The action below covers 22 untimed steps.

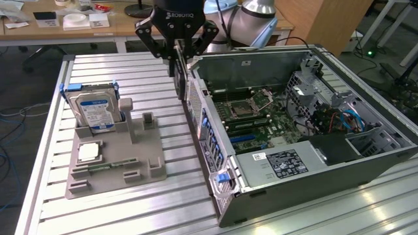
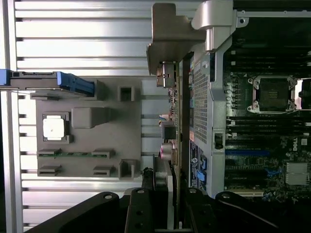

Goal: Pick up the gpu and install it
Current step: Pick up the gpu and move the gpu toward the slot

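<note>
So right now my pincer (image 1: 178,55) is clenched on the gpu (image 1: 177,81), gripping its top edge so the card hangs upright and edge-down over the bench (image 1: 130,210), toward the far edge. It's just outside the open computer case (image 1: 281,198), right beside the perforated rear panel, not inside. From the wrist view the card's silver bracket runs alongside that panel, can't tell if they're touching. The motherboard (image 1: 261,125) lies flat in the case, CPU socket bare. The grey parts holder (image 1: 114,182) sits toward the bench's edge on the exterior view's left, with the hard drive (image 1: 97,111) standing upright in its far slot, a CPU chip (image 1: 89,152) and the green memory stick (image 1: 111,165) lying nearer.
</note>
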Each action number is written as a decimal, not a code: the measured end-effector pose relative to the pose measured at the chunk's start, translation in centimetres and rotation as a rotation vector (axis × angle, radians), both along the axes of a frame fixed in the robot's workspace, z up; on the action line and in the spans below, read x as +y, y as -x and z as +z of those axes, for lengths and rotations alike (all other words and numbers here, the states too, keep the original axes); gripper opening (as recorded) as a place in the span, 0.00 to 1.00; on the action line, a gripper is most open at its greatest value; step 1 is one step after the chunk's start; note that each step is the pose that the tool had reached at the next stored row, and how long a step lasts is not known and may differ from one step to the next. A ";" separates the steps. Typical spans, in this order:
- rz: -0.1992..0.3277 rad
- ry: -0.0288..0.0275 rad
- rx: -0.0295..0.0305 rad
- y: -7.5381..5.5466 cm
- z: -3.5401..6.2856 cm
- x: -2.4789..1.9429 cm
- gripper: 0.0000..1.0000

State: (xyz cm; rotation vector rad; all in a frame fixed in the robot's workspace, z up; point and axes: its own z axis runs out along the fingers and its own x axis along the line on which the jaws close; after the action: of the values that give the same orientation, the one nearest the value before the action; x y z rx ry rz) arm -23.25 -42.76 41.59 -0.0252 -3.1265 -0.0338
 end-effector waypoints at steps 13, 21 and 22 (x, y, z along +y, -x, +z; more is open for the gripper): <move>0.000 0.0000 0.0001 -3.2 -0.02 0.00 0.28; 0.000 0.0000 0.0002 -5.1 -0.03 0.00 0.28; 0.000 0.0000 0.0001 -5.4 -0.04 0.00 0.28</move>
State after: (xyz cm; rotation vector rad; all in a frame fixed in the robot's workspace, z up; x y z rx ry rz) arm -17.87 -42.76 41.56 -0.0254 -3.1265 -0.0339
